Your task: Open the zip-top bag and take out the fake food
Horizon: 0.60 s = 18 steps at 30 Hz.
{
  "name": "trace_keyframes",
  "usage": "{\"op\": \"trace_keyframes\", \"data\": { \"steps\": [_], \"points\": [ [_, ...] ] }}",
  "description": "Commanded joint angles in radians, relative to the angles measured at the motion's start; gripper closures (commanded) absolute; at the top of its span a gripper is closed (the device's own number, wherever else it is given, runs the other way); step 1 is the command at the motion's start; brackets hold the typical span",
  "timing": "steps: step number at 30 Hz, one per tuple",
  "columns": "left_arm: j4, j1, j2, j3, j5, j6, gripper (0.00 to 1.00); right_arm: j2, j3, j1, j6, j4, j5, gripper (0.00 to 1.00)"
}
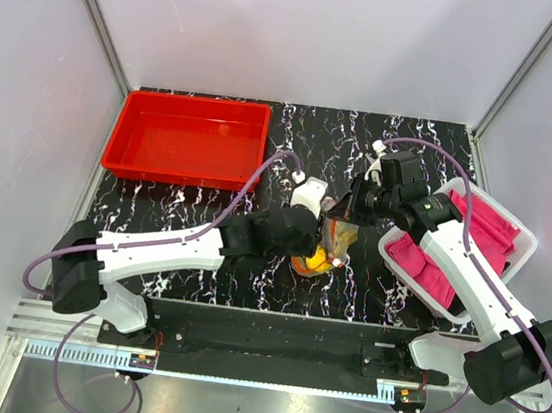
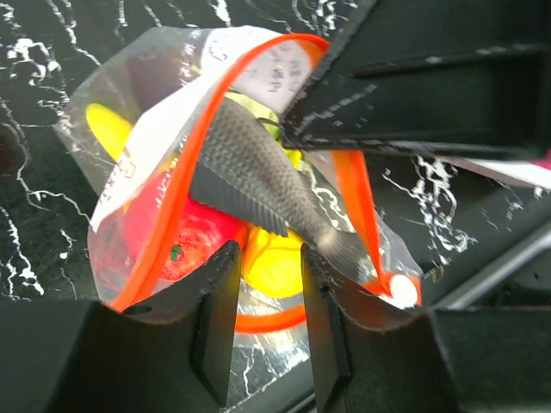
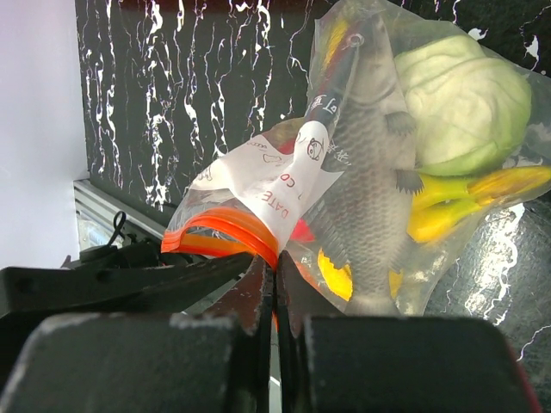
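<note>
Top view, bag: we are seeing the zip-top bag (image 1: 336, 240) hanging between the left gripper (image 1: 318, 240) and the right gripper (image 1: 344, 213).
Top view, surroundings: the red tray (image 1: 189, 138) is sitting well up-left of the bag, and the white bin (image 1: 526, 240) is sitting to the bag's right.
Left wrist, jaws: the fingers (image 2: 219, 301) are standing partly apart at the bag's rim, with the orange zip strip (image 2: 353, 189) crossing between them; we cannot tell if they are gripping.
Left wrist, fake food (image 2: 258, 202): the grey fish (image 2: 245, 163), red fruit (image 2: 194, 245) and yellow fruit (image 2: 274, 268) are lying inside the bag.
Right wrist, jaws: they are clenching the bag's strip.
Right wrist, contents: the green piece (image 3: 465, 103) is pressing beside the fish, inside the bag.
</note>
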Motion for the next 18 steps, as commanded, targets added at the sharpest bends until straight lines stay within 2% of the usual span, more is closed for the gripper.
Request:
{"op": "trace_keyframes", "data": {
  "steps": [1, 3, 5, 8, 14, 18],
  "points": [
    [0.004, 0.006, 0.056, 0.056, -0.056, -0.011, 0.62, -0.027, 0.056, 0.008, 0.012, 0.026, -0.023, 1.0],
    [0.004, 0.012, 0.071, 0.059, -0.045, -0.007, 0.61, -0.025, 0.053, 0.006, 0.011, 0.029, -0.024, 1.0],
    [-0.003, 0.02, 0.079, 0.056, -0.049, 0.003, 0.49, -0.027, 0.047, 0.008, 0.011, 0.029, -0.024, 1.0],
    [-0.028, 0.026, 0.081, 0.052, -0.086, 0.022, 0.4, -0.028, 0.039, 0.008, 0.009, 0.029, -0.024, 1.0],
    [-0.057, 0.029, 0.078, 0.052, -0.111, 0.145, 0.29, -0.047, 0.015, 0.008, -0.001, 0.029, -0.023, 1.0],
    [-0.08, 0.04, 0.104, 0.068, -0.09, 0.191, 0.27, -0.048, 0.012, 0.008, -0.003, 0.029, -0.027, 1.0]
  ]
}}
